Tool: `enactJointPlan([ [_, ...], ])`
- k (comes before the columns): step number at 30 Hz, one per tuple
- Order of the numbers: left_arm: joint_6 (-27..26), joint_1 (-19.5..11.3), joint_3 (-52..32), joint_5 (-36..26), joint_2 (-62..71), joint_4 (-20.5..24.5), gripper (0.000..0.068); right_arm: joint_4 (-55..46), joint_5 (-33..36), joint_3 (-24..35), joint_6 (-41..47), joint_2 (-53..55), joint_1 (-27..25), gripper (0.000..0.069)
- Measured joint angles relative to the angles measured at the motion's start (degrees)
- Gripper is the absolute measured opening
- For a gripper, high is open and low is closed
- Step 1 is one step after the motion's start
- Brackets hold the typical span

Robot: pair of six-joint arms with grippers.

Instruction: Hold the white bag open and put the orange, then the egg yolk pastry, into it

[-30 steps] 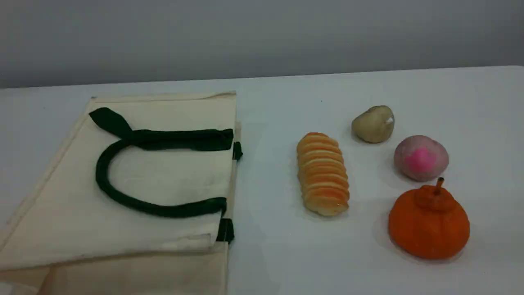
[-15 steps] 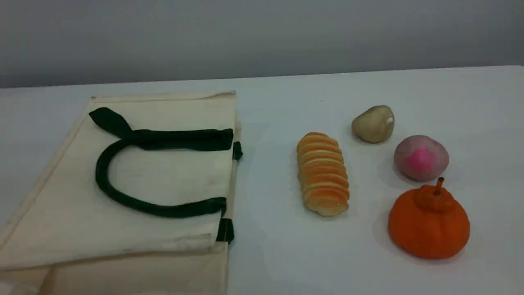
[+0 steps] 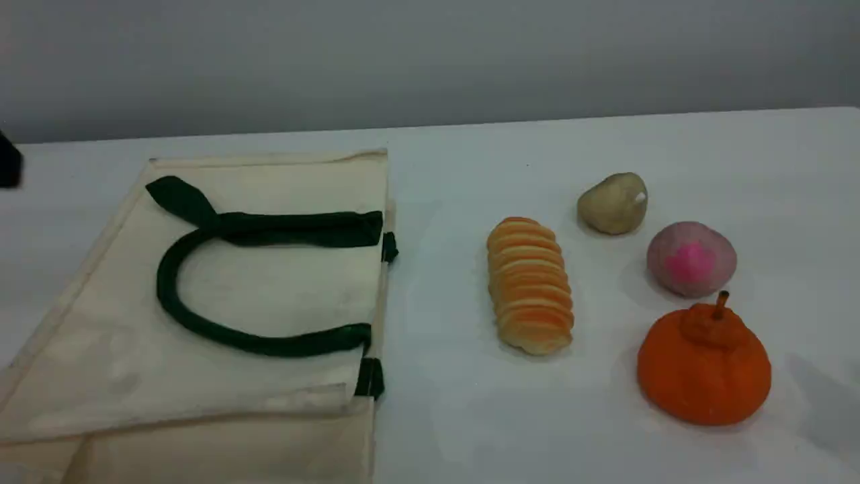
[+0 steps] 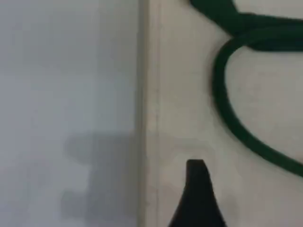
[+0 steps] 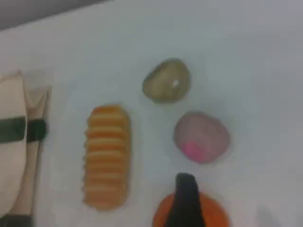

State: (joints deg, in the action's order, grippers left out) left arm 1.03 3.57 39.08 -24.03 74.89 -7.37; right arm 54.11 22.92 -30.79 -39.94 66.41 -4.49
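Note:
The white bag (image 3: pixel 269 282) lies flat and closed on the table's left, its dark green handle (image 3: pixel 201 329) curled on top. The orange (image 3: pixel 703 366) sits at the front right. The egg yolk pastry (image 3: pixel 613 204) rests farther back. In the left wrist view my left gripper's fingertip (image 4: pixel 196 189) hovers over the bag (image 4: pixel 189 118) near its left edge and holds nothing. In the right wrist view my right gripper's fingertip (image 5: pixel 185 198) hangs above the orange (image 5: pixel 215 215) with nothing in it; the pastry (image 5: pixel 166 80) lies beyond.
A ridged golden bread roll (image 3: pixel 530 294) lies between the bag and the fruit. A pinkish dome with a hot-pink centre (image 3: pixel 691 259) sits between pastry and orange. A dark piece of my left arm (image 3: pixel 8 165) shows at the left edge.
A dark piece of my left arm has come into the scene view at its left edge. A shadow has appeared on the table at the front right. Bag and food have not moved.

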Motion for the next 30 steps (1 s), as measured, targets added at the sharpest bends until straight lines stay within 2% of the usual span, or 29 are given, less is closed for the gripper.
enactJointPlan([
  [6,-0.1,0.0,1.8,7.2,11.2,-0.1,0.0472,12.8,0.1,0.0,-11.2,6.9,0.0,0.0515],
  [16,-0.5,0.0,11.9,4.7,25.0,-0.1,0.0472,32.5,-0.2,0.0,-30.3,13.6,0.0,0.0515],
  [21,-1.9,1.5,14.5,4.1,28.8,-0.6,0.0472,40.7,-0.2,-0.1,-38.3,16.9,0.0,0.0515],
  [24,-2.1,2.5,15.8,4.0,30.9,-0.7,0.0472,43.9,-0.1,-0.9,-41.3,18.6,0.0,0.0515],
  [30,-2.3,2.6,17.5,4.2,34.2,-2.0,0.0472,43.8,1.6,-2.6,-41.5,19.1,0.0,0.0515],
])
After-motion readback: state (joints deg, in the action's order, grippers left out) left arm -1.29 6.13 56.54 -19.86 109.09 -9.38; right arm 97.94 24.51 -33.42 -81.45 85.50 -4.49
